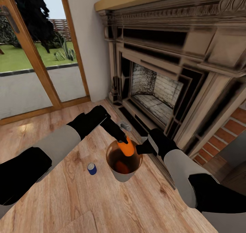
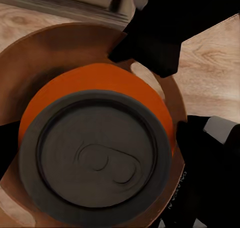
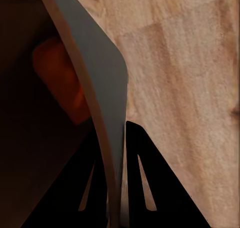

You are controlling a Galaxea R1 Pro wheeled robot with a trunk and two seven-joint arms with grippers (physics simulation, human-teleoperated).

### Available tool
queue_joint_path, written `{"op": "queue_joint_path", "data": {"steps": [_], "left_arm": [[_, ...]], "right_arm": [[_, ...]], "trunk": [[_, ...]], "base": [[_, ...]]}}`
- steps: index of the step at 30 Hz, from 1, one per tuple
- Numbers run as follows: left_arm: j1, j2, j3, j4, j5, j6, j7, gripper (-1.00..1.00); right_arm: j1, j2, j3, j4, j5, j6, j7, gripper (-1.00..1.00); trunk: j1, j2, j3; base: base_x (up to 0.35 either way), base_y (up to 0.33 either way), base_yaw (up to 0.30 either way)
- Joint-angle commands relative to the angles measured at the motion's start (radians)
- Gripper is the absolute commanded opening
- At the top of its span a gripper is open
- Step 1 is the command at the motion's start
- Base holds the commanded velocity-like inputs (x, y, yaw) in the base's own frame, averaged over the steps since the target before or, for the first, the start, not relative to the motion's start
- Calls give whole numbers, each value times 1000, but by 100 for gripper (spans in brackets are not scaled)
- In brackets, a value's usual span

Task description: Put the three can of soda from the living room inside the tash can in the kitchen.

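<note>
The trash can (image 1: 120, 177), a pale bucket with a coppery inside, is held over the wood floor in front of the fireplace. My right gripper (image 1: 142, 148) is shut on its rim, and the bucket wall (image 3: 95, 62) runs between the fingers (image 3: 145, 183). My left gripper (image 1: 121, 141) is shut on an orange soda can (image 1: 127, 148), tilted just over the bucket's mouth; its dark grey top (image 2: 95, 153) faces the wrist camera. A second orange can (image 1: 120, 166) lies at the bottom of the bucket (image 3: 55, 77). A blue can (image 1: 91, 168) stands on the floor left of the bucket.
The grey-framed fireplace (image 1: 153, 93) with red brick (image 1: 235, 124) rises close ahead and to the right. Glass doors (image 1: 34, 55) to a garden stand at the left. Plank floor (image 1: 85, 199) spreads in front.
</note>
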Motion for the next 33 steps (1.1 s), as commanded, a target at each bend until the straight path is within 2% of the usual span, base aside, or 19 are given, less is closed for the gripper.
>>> {"op": "queue_joint_path", "data": {"steps": [1,2,3,8,12,19,21,22,27,33], "left_arm": [[4,0,-2,1,0,-8,3,-100],[9,0,-4,1,0,-15,6,-100],[35,1,-9,1,0,-34,36,-100],[75,0,-12,-2,1,-66,114,-100],[93,1,-12,4,0,-107,144,-100],[130,1,-14,6,-3,-131,215,-100],[142,2,-27,6,-9,-133,225,-100],[146,2,-57,7,-22,-133,230,-100],[154,0,-124,7,-52,-128,235,-100],[183,0,-137,7,-59,-126,238,-100]], "right_arm": [[-1,1,-4,0,-35,3,8,-100],[-1,1,-4,0,-35,3,8,-100],[-2,4,-3,0,-35,3,8,-100],[-2,17,-3,1,-35,3,8,-100],[-4,29,-3,2,-35,3,8,-100],[-5,39,-2,2,-35,3,8,-100],[-5,39,-2,3,-35,3,8,-100],[-5,39,-2,3,-35,3,8,-100],[-5,39,-2,2,-35,3,8,-100],[-5,39,-2,2,-35,3,8,-100]], "trunk": [[0,0,0],[0,0,0],[0,0,0],[0,0,0],[0,0,0],[0,0,0],[0,0,0],[0,0,0],[0,0,0],[0,0,0]], "base": [[0,0,0],[0,0,0],[0,0,0],[0,0,0],[0,0,0],[0,0,0],[0,0,0],[0,0,0],[0,0,0],[0,0,0]]}}
